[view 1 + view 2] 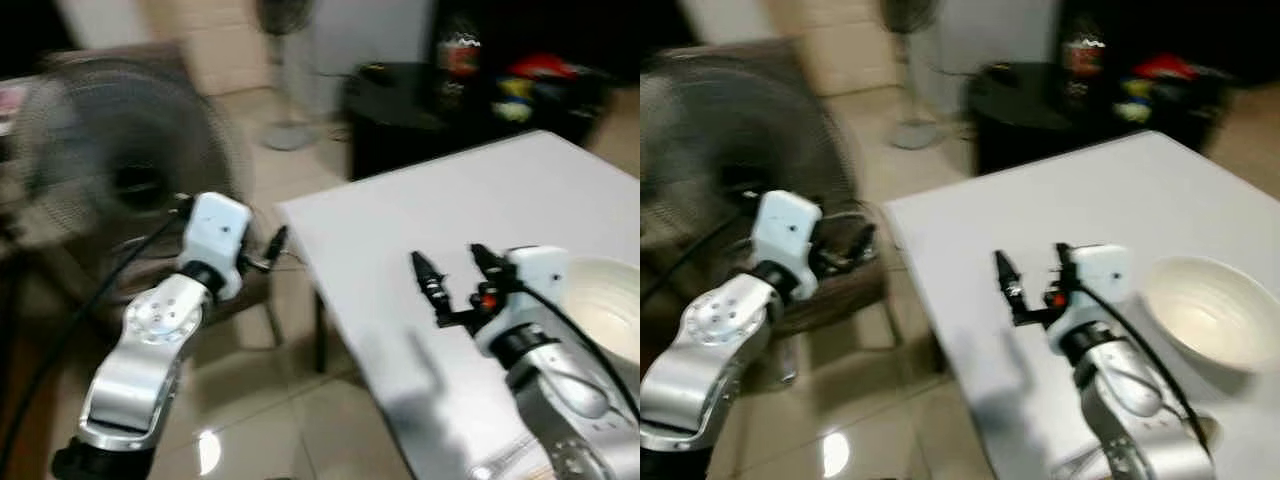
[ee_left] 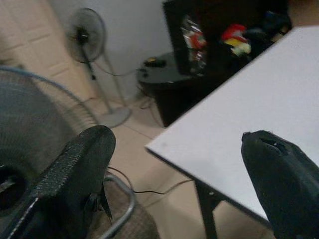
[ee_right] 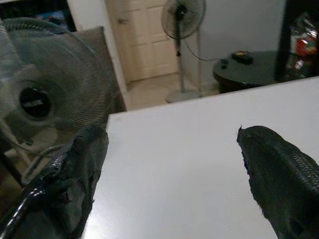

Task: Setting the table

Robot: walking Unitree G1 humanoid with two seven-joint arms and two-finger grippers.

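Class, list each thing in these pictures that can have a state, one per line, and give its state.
Bowl: upright on the table, looks empty.
Table: bare apart from the bowl.
Right gripper: open, empty, over the table beside the bowl.
Left gripper: open, empty, off the table's edge over the floor.
Near fan: too blurred to tell whether it is running.
Far fan: standing upright by the wall.

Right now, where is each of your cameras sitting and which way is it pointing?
Left eye and right eye views: head camera, looking down at the white table, white bowl, both silver arms.
Left wrist view: past the left gripper's open fingers at the table corner, floor.
Right wrist view: between the right gripper's open fingers across the tabletop.
Shared: the large fan, standing fan.
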